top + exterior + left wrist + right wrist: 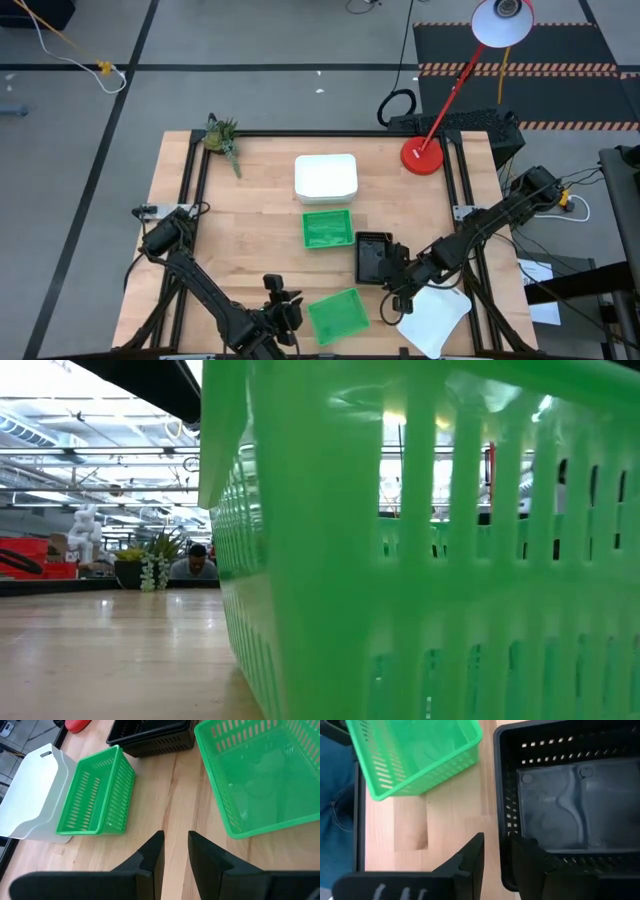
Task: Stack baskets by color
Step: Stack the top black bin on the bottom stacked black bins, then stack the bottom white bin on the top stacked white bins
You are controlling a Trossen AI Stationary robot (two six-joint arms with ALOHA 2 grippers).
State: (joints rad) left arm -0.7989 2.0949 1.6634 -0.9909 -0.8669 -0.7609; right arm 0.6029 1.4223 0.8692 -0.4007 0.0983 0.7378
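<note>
With its slightly parted fingers astride the black basket's (570,805) near wall, the right gripper (495,851) risks dragging it askew, while the left gripper (175,851), fingers narrowly apart and empty, hovers beside a loose green basket (265,770).

White (326,176), green (327,228) and black (373,257) baskets stand mid-table; another green basket (337,316) sits nearer.

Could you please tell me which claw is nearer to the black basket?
The right. The right claw sits at the black basket's rim, a finger on either side of the wall. The left claw waits at the front edge, beside a loose green basket.
</note>
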